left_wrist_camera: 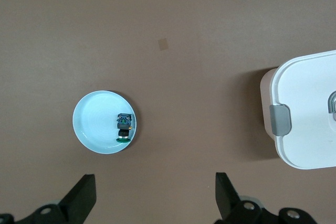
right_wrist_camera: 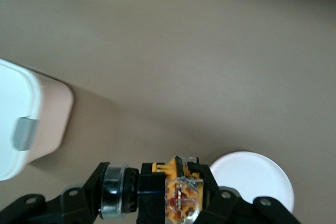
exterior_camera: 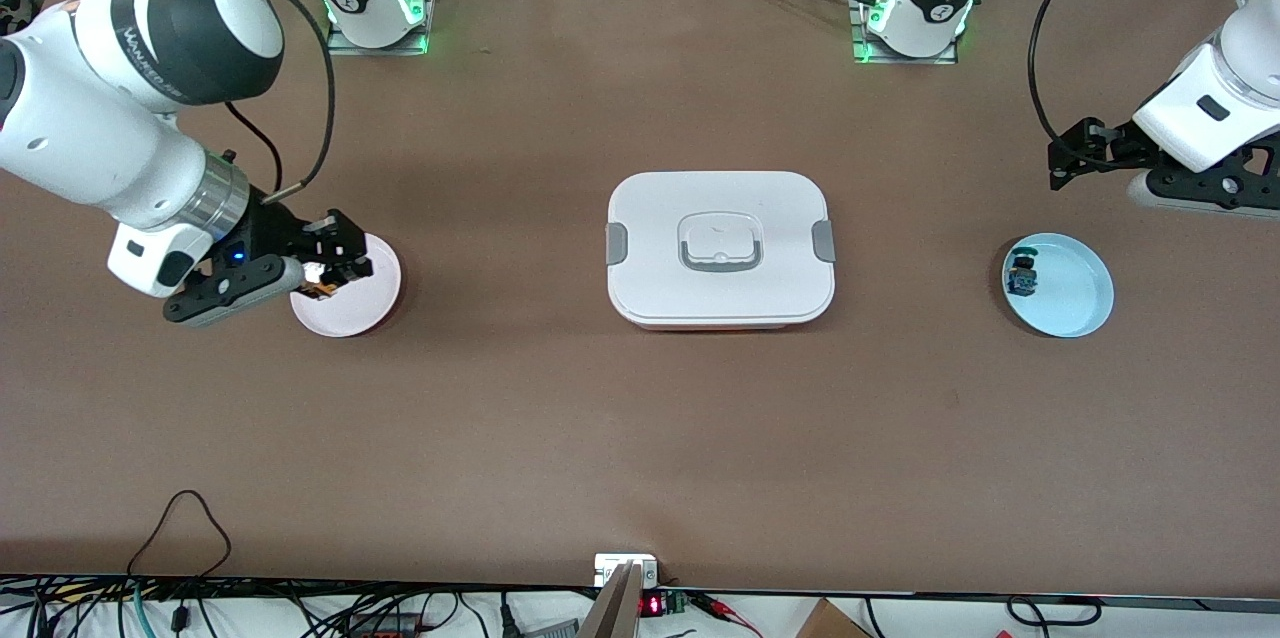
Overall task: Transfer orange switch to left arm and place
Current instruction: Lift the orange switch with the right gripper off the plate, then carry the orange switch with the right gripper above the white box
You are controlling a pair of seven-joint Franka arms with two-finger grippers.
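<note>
My right gripper (exterior_camera: pixel 325 273) is shut on the orange switch (exterior_camera: pixel 318 289) and holds it high above the white-pink plate (exterior_camera: pixel 365 303) at the right arm's end of the table. In the right wrist view the switch (right_wrist_camera: pixel 178 195) lies crosswise between the fingers, orange body and black-and-silver end showing. The white lidded box (exterior_camera: pixel 720 249) stands mid-table. My left gripper (exterior_camera: pixel 1062 160) is open and empty, up in the air near the left arm's end, over bare table beside the light blue plate (exterior_camera: pixel 1075 293); in the left wrist view its fingers (left_wrist_camera: pixel 81 198) stand wide apart.
A blue-and-black switch (exterior_camera: pixel 1022 275) lies on the light blue plate, also in the left wrist view (left_wrist_camera: pixel 124 125). The box's edge and a grey clip (left_wrist_camera: pixel 280 119) show there too. Cables and a small device (exterior_camera: pixel 627 570) line the table's front edge.
</note>
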